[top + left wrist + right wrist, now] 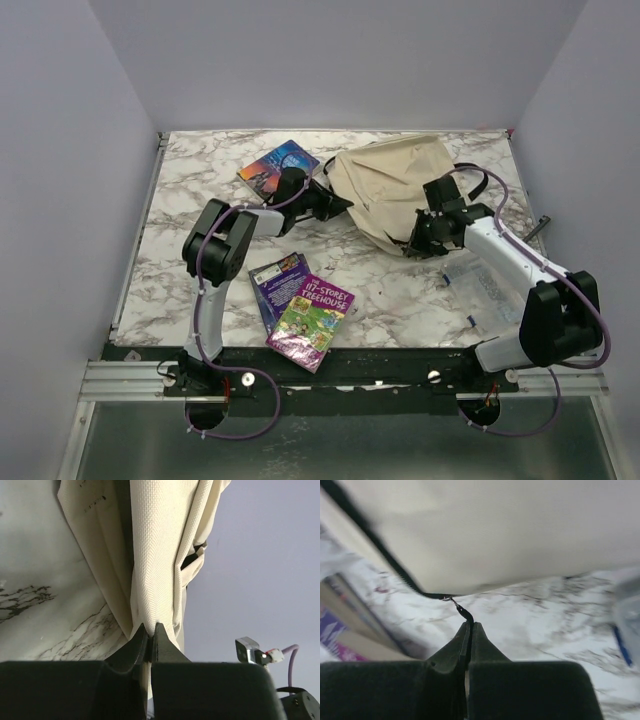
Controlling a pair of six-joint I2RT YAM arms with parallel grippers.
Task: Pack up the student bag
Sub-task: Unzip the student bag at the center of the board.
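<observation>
Table (180, 250), near edge: Treehouse book (312, 318) lies partly over a purple book (272, 282). On the right, a clear plastic box (487, 292) sits just beside the right arm.

Right gripper (470, 625): fingers pressed together on the black zipper pull (464, 612) at the bag's near edge, where the zipper track runs along the hem.

Left gripper (150, 626): clamped tight on a fold of cream fabric on the bag's left side.

Student bag (390, 185): crumpled heap, far centre-right of the table, between the two grippers. Black straps trail off its right side.

Third book (278, 165) lies flat at the far left, near the bag but apart from it.
</observation>
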